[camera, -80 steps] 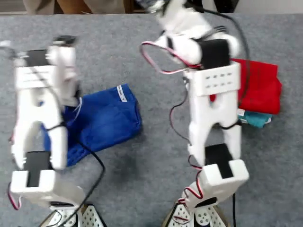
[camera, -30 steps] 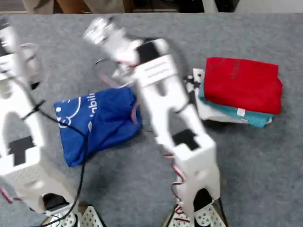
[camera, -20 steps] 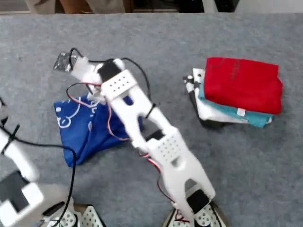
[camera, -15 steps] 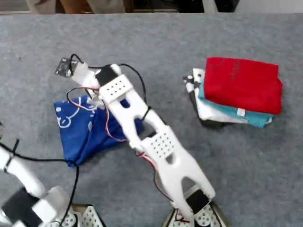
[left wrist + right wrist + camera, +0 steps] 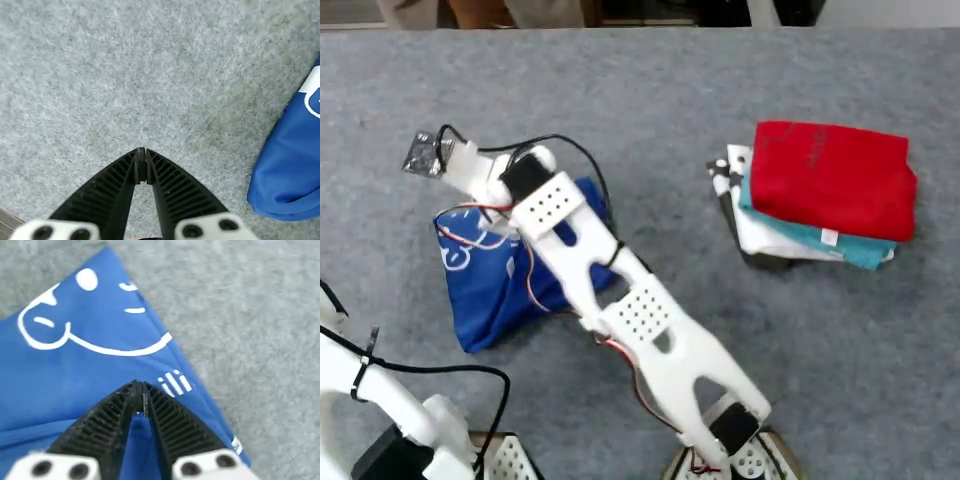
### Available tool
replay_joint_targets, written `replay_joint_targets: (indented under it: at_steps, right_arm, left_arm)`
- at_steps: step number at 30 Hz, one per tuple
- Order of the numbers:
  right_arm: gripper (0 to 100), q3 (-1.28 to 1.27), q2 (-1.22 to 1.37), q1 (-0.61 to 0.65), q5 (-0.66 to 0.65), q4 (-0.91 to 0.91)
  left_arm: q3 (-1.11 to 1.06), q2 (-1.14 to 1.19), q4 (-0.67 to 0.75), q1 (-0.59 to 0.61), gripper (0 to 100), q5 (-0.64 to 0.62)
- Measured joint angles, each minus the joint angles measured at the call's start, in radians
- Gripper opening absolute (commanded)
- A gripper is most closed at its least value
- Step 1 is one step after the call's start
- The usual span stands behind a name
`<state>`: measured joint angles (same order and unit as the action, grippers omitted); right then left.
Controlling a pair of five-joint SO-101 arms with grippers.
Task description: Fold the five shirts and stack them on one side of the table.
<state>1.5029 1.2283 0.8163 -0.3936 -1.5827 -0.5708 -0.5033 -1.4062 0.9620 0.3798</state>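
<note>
A folded blue shirt (image 5: 490,285) with a white drawing lies at the table's left. My right arm (image 5: 550,210) stretches from the near middle diagonally across it. In the right wrist view, my right gripper (image 5: 140,387) is shut just over the blue shirt (image 5: 75,370), beside the white print; no cloth shows between the fingers. My left gripper (image 5: 141,160) is shut over bare grey table, with a corner of the blue shirt (image 5: 290,170) off to one side. On the right stands a stack: a red shirt (image 5: 830,178) on top, teal (image 5: 820,240), white (image 5: 760,235) and a dark one beneath.
The grey felt table (image 5: 650,90) is open at the back and between shirt and stack. My left arm (image 5: 370,385) sits at the near left corner, its black cable looping to the base. Red wires hang along the right arm over the shirt.
My right arm has swung from the red stack leftward over the blue shirt and kept sliding left. My left arm has drawn back off the shirt to the near left corner.
</note>
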Motion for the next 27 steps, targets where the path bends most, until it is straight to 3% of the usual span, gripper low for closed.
replay_joint_targets:
  at_steps: [8, 17, 27]
  right_arm:
    - [0.2, -0.031, 0.000, -0.017, 0.000, -0.120]
    - [0.2, -0.077, 0.000, -0.126, 0.000, -0.184]
    - [0.2, -0.572, -0.313, -0.141, 0.000, -0.184]
  left_arm:
    - [0.000, 0.000, 0.000, 0.002, 2, 0.000]
    - [0.000, 0.000, 0.000, 0.002, 2, 0.000]
    - [0.000, 0.000, 0.000, 0.002, 2, 0.000]
